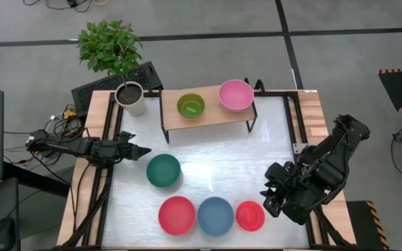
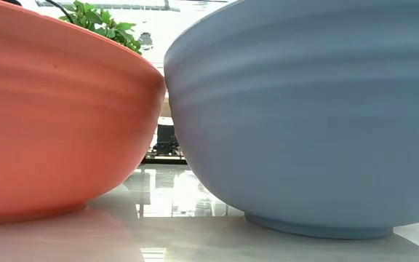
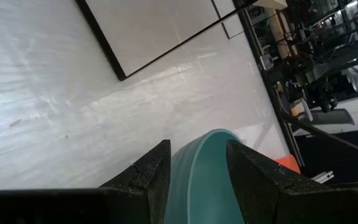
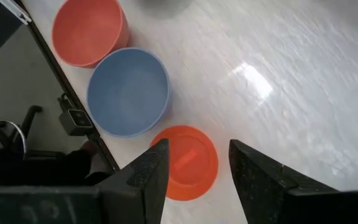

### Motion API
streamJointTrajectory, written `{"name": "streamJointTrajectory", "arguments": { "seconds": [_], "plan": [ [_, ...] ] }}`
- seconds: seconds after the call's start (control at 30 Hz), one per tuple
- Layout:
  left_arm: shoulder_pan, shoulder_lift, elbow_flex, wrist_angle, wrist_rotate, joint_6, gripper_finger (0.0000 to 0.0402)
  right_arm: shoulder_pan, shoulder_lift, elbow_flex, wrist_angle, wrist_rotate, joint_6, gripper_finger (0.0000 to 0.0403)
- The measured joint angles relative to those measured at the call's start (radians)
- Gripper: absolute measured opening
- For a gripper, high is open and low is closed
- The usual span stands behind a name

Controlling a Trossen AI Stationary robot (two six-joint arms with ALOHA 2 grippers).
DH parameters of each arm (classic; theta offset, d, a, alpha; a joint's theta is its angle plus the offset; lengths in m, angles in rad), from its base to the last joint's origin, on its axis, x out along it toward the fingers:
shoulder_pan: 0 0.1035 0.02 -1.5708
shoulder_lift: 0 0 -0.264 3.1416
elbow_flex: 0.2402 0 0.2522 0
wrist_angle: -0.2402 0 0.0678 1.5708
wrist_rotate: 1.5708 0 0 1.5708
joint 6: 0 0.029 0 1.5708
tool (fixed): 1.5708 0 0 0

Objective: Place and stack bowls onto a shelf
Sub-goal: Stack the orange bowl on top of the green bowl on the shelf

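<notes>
Tabletop seen from above: left tool (image 1: 144,150) open beside dark green bowl (image 1: 163,170); right tool (image 1: 265,196) open, empty.

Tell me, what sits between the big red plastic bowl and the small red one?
The round blue plastic bowl, seen from above, between the big red bowl and the small red bowl.

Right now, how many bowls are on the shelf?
2: a light green bowl on the shelf toward its left, and a pink bowl at its right end. Stacked bowls beneath could be hidden.
</notes>
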Motion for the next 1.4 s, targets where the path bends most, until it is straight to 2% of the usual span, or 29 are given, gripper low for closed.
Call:
{"name": "streamJointTrajectory", "arguments": {
  "seconds": [0.5, 0.63, 0.93, 1.17, 1.4],
  "plan": [
    [0.000, 0.000, 0.001, 0.000, -0.010, 0.027, 0.0140, -0.050, 0.027, -0.019, -0.034, -0.026, 0.000, 0.0191],
    [0.000, 0.000, 0.001, 0.010, -0.011, 0.027, 0.0140, -0.069, 0.043, -0.109, -0.005, -0.106, 0.003, 0.0191],
    [0.000, 0.000, 0.001, 0.009, -0.012, 0.038, 0.0140, -0.079, 0.039, -0.358, 0.203, -0.205, 0.036, 0.0192],
    [0.000, 0.000, 0.001, 0.008, -0.012, 0.053, 0.0140, -0.079, 0.038, -0.541, 0.441, -0.310, 0.029, 0.0210],
    [0.000, 0.000, 0.002, -0.002, -0.011, 0.053, 0.0140, -0.088, 0.039, -0.659, 0.579, -0.333, 0.046, 0.0219]
  ]
}}
